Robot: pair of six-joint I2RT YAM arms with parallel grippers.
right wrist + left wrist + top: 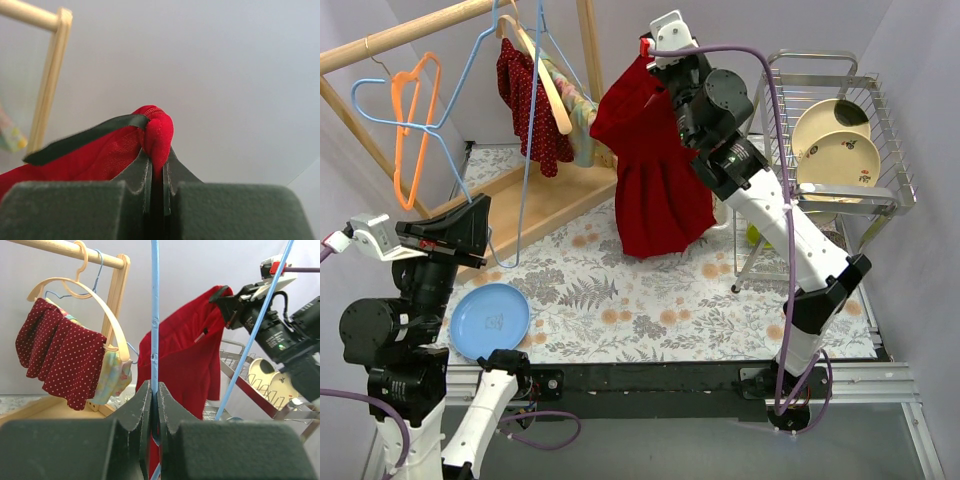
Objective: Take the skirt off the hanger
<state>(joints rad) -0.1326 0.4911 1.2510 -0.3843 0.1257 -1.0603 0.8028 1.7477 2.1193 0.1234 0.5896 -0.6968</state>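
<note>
**Red skirt held aloft at right, blue hanger pinched at left**

The tabletop (pixel 620 300), covered with a leaf-and-flower print, fills the middle of the top view. A wooden garment rack (pixel 415 30) stands across the upper left of that frame, its rail slanting up to the right. A wire dish rack (pixel 880 195) sits at the right edge with two cream plates (pixel 840 155) propped in it.

The red skirt (pixel 655 180) hangs in the air in the upper middle, right of the garment rack and apart from every hanger in the top view. It dangles by its waistband, the pleats falling toward the tabletop; whether the hem touches the cloth cannot be told. The right claw (pixel 156 160) is pressed together on a fold of that waistband, red fabric bulging above the fingertips.

A blue wire hanger (pixel 527 150) is held in the air with its hook off the rail, its long wires running down toward the lower left. The left claw (pixel 154 390) pinches one of these thin blue wires between closed fingers.

Farther along the rail, a dark red polka-dot garment (pixel 525 100) hangs on a wooden hanger (pixel 115 325), a pale floral piece (pixel 578 115) just behind it. An orange hanger (pixel 415 130) hangs at the far left. A blue plate (pixel 490 318) lies on the tabletop at lower left.
</note>
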